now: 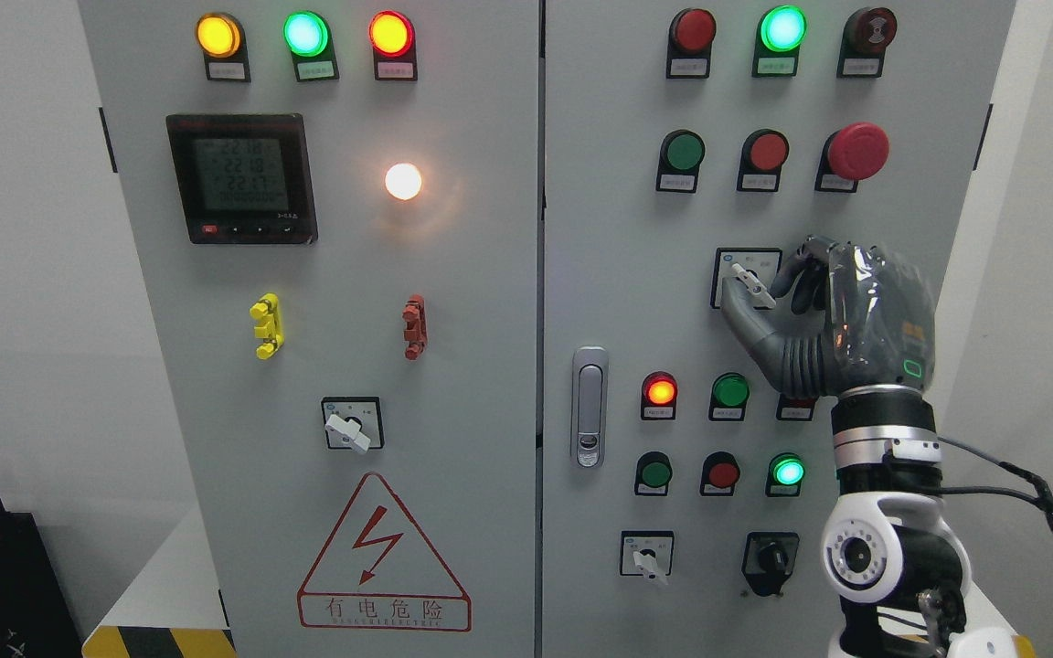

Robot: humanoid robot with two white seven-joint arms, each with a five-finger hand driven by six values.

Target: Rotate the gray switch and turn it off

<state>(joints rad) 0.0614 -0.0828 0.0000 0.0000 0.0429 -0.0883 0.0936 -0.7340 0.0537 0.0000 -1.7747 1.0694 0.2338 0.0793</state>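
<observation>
The gray rotary switch (pixel 751 283) sits on its white plate in the middle of the right cabinet door (pixel 618 274). Its handle slants from upper left to lower right. My right hand (pixel 769 297) comes up from the lower right and is curled around the switch. The thumb (pixel 744 322) lies under the handle and the fingers (pixel 805 267) close in from the upper right. The palm is to the right of the plate. The left arm is out of sight.
A red mushroom button (pixel 856 151) is above the hand, with lit and unlit round buttons below it. A similar switch (pixel 646 558) and a black knob (pixel 771 557) sit lower down. A door latch (pixel 589 407) and another switch (pixel 349 425) are to the left.
</observation>
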